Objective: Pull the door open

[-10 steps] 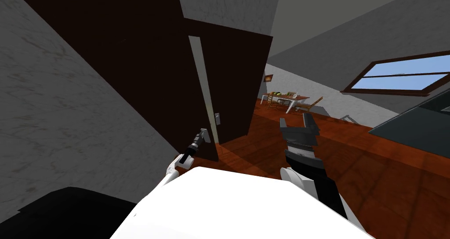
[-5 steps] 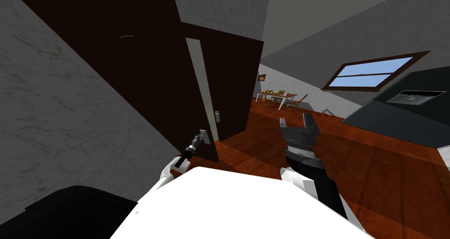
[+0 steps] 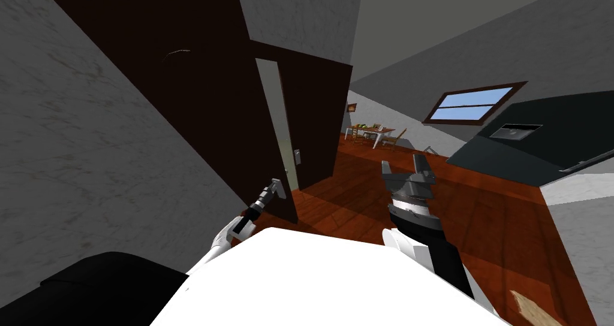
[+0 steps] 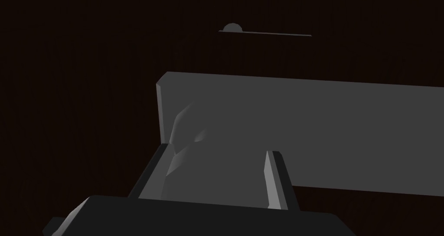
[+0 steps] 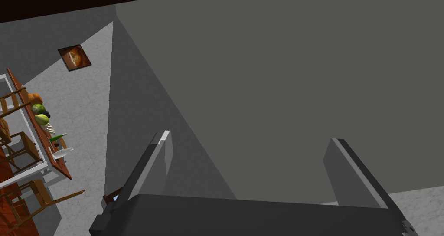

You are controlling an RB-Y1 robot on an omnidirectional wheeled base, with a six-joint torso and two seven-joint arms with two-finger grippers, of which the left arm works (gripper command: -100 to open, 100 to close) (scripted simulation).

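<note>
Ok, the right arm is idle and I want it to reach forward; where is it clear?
Clear: the wood floor ahead of the right gripper, between the door and the dark counter. Crowded: at the door, where the left gripper is shut on the handle.

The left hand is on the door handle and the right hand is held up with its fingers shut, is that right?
Not quite. The right hand is open: the right wrist view shows its two fingers wide apart with nothing between them. The left hand is indeed on the grey door handle.
</note>
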